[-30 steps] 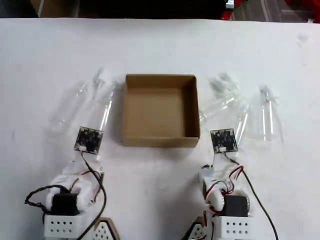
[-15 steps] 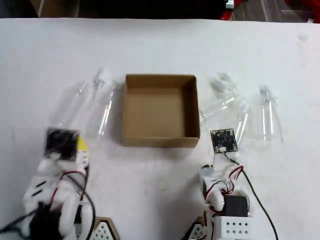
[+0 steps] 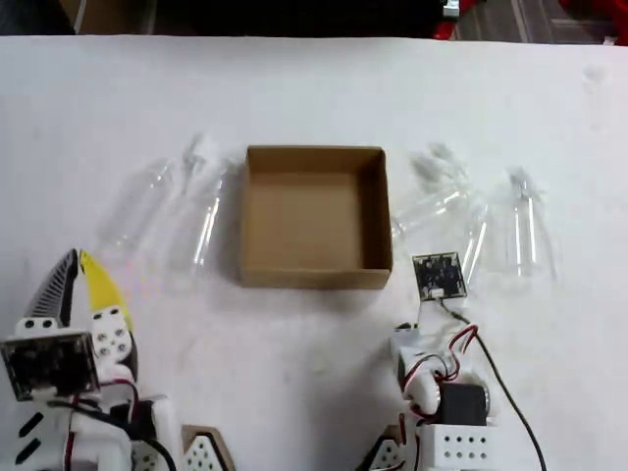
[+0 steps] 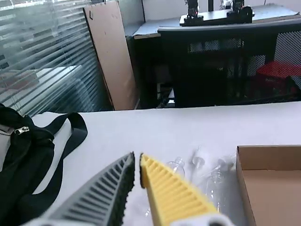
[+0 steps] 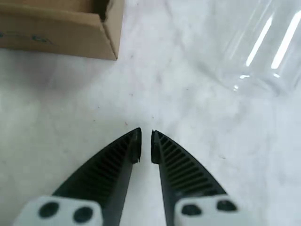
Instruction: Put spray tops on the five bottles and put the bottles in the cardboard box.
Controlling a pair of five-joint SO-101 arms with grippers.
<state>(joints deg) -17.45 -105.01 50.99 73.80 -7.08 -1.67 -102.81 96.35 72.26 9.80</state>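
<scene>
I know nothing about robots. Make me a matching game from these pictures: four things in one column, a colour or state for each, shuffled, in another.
1. cardboard box
2. left gripper
3. right gripper
4. bottles

A. clear, lying on their sides
B. both fingers black
C. brown, nothing inside
D. one finger yellow

Pairs: 1-C, 2-D, 3-B, 4-A

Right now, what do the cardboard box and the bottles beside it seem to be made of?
Cardboard box: brown card, matte, with folded walls and no shine. Bottles: clear and glossy; the table shows through them and bright streaks run along their sides. Probably plastic, though the look alone cannot rule out glass.
</scene>
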